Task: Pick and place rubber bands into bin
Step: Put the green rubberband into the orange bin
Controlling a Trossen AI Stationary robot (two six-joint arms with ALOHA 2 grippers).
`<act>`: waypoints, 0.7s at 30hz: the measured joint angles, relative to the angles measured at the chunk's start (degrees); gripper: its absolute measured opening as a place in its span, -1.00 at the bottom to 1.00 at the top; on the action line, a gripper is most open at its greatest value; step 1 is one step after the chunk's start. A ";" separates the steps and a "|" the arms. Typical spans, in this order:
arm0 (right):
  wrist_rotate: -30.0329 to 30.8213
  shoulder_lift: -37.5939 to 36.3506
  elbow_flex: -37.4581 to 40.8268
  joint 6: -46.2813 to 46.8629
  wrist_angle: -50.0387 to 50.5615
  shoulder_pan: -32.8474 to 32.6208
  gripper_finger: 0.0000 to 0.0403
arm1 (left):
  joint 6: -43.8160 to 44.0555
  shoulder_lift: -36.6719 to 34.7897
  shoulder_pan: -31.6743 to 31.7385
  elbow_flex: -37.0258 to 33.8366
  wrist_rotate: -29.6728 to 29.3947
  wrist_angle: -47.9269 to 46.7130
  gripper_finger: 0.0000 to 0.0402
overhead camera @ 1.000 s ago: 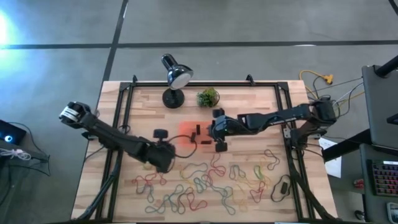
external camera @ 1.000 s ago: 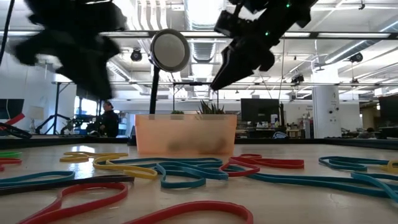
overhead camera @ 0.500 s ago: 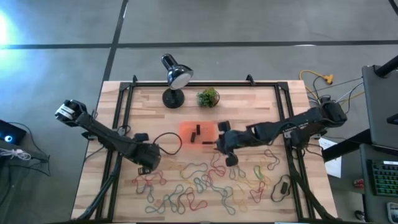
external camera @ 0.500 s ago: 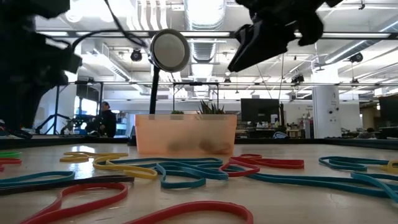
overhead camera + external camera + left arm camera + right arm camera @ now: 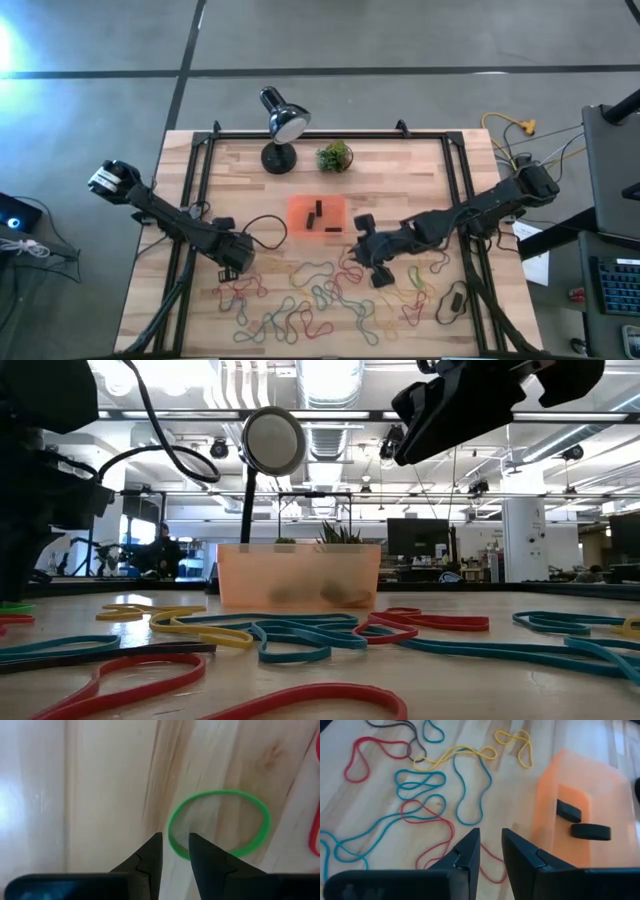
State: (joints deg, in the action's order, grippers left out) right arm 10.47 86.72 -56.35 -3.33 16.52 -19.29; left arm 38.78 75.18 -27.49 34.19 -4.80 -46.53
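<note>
I have the left gripper (image 5: 236, 256) low over the table (image 5: 420, 160), out to the left of the bin (image 5: 318, 216) and at the left edge of the scattered bands (image 5: 330, 295). Through its wrist camera I see its fingers (image 5: 150, 855) nearly together with only a narrow slit between them and nothing in it; their tips sit at the rim of a green band (image 5: 220, 824) lying flat on the wood, though I can't say whether they touch it.

My right gripper (image 5: 372, 262) hangs above the bands just beside the bin's near right corner. Its fingers (image 5: 467, 851) are likewise a sliver apart and empty, pointing at a tangle of red, blue and yellow loops (image 5: 427, 795) with the bin (image 5: 580, 790) alongside.

The bin sits mid-table, in front of the lamp (image 5: 280, 125) and plant (image 5: 334, 156), and holds a few dark pieces (image 5: 320, 212). From the low camera it is a translucent orange box (image 5: 298, 575) behind the bands (image 5: 290, 638), and I think something dark shows through its wall.
</note>
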 joint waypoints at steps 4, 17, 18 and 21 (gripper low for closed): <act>0.03 0.02 0.37 1.45 -0.03 0.02 -0.66 | -0.08 -0.22 0.00 -1.73 0.08 1.81 -0.60; 0.05 0.06 2.30 3.39 -0.42 0.03 -0.68 | -0.06 -0.02 0.11 -3.10 -0.35 3.11 -0.62; 0.05 0.07 2.33 3.40 -0.45 0.03 -0.69 | -0.06 -0.02 0.11 -3.10 -0.44 3.16 -0.64; 0.06 0.07 2.38 3.40 -0.53 0.03 -0.68 | -0.08 0.00 0.11 -3.12 -0.40 3.47 -0.74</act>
State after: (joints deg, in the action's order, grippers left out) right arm 10.54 86.78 -53.98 0.08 15.99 -19.27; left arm 38.70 75.18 -27.38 31.07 -5.20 -43.06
